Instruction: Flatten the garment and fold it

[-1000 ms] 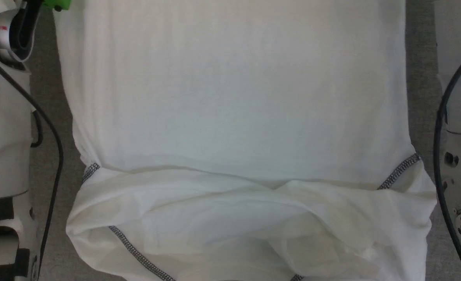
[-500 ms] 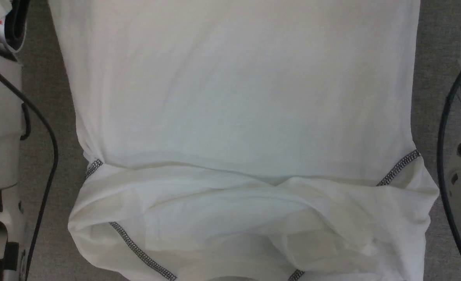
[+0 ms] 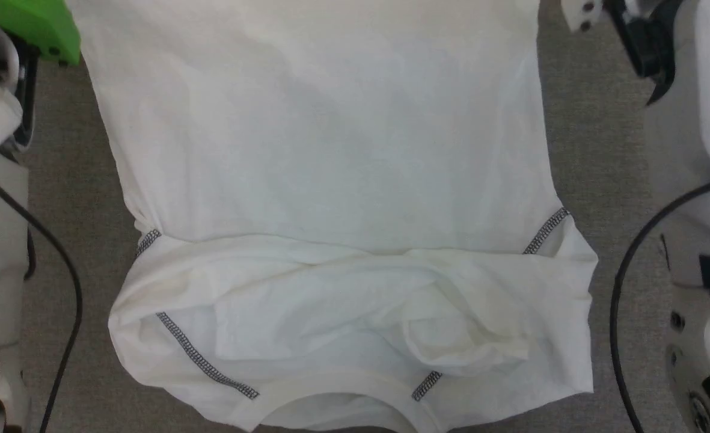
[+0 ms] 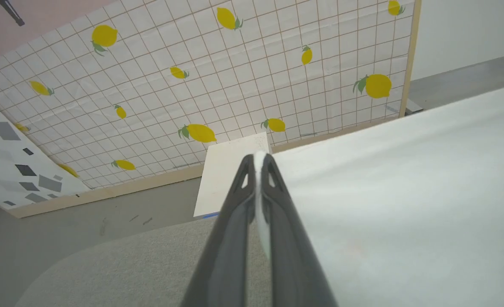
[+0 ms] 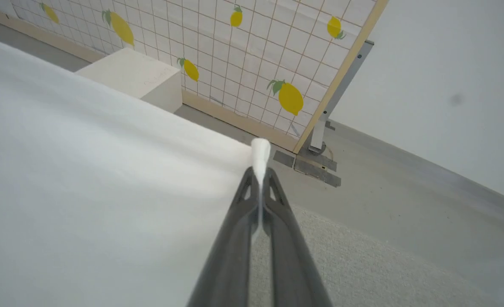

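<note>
The garment (image 3: 330,150), a thin white long-sleeved fabric shirt, lies spread on the counter (image 3: 577,150), a grey surface with a fine woven texture. Nearest the robot, the ribbed neckline curves at the bottom edge of the head view. Just beyond it the sleeves are folded inward across the chest in soft, rumpled layers. Dark grey zigzag-stitched seams (image 3: 201,361) run diagonally at both shoulders. Farther out, the body panel is smooth and nearly free of creases.

Pale forearms and black cables (image 3: 60,270) flank the shirt on both sides, clear of the fabric.

Left gripper (image 4: 258,160): the jaws are pressed together on the far left corner of the shirt, with a white strip of cloth visible between the dark fingers.

Right gripper (image 5: 260,172): the jaws are clamped on the far right corner, with a small tuft of cloth protruding past the tips.

Past the counter edge stands a rigid white box (image 5: 136,76) on a grey floor (image 5: 405,204). Behind it is a wood-framed panel (image 4: 234,85) printed with a grid and yellow lemons.
</note>
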